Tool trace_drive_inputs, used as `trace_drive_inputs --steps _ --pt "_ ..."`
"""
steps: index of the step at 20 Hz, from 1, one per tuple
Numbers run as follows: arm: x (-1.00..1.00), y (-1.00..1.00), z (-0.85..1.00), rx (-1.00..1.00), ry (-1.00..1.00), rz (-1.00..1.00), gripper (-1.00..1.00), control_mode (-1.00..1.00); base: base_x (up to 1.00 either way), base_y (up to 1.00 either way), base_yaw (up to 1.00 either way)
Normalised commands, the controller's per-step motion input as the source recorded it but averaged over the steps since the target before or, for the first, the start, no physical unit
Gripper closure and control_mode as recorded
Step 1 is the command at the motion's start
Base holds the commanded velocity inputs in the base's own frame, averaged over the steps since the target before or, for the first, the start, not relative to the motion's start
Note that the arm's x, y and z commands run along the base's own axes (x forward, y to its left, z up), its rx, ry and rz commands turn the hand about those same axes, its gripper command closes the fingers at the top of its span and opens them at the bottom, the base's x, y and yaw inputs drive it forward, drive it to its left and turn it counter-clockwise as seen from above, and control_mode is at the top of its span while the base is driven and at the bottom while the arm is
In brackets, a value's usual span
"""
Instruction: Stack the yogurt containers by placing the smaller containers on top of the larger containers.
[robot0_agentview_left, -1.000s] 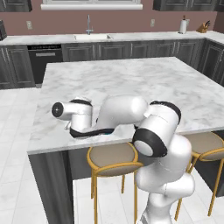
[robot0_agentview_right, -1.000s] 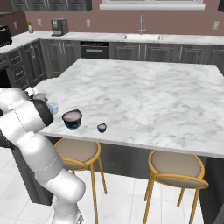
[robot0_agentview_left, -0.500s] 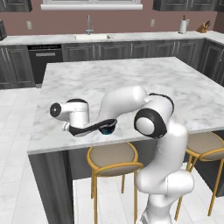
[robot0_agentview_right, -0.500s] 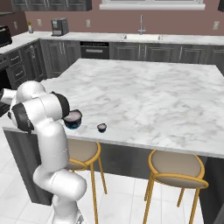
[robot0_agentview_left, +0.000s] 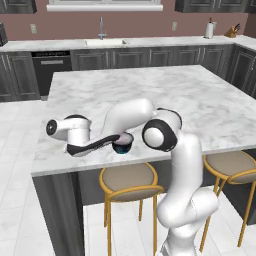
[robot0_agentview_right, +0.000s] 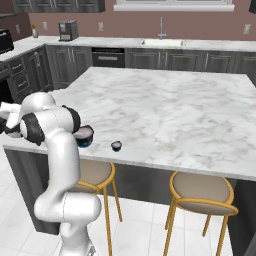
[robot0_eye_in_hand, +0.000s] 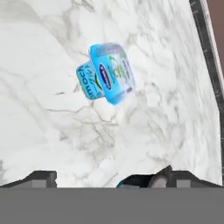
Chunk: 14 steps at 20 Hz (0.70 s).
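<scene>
Gripper (robot0_eye_in_hand: 105, 178) wide open, nothing held, hanging over light-blue cup (robot0_eye_in_hand: 107, 73) on the marble counter (robot0_eye_in_hand: 166, 122), w/ big dark cup (robot0_agentview_right: 85, 136) nearby. Risk: an off-centre descent could knock blue cup over, since it's light & looks tilted

The wide dark cup (robot0_agentview_right: 85, 136) stands upright near the front edge of the marble island, toward its left end, its pale pinkish top facing up — partly hidden by the arm in both base views. The tiny dark cup (robot0_agentview_right: 116, 146) stands just to its right, apart from it, also near the front edge. The translucent light-blue cup (robot0_eye_in_hand: 107, 74), printed with a blue and green label, sits on the marble alone, apparently tilted — nothing is stacked on anything.
</scene>
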Motion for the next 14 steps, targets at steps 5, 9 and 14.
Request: trace_drive_inputs --steps 5,9,14 --pt "0.22 0.04 -0.11 -0.05 0.00 0.00 -1.00 -1.00 0.00 0.00 0.00" --pt "0.16 0.00 -0.08 -0.05 0.00 0.00 -1.00 -1.00 0.00 0.00 0.00" --pt "0.12 -0.02 -0.05 -0.04 0.00 -0.01 -1.00 -1.00 0.00 0.00 0.00"
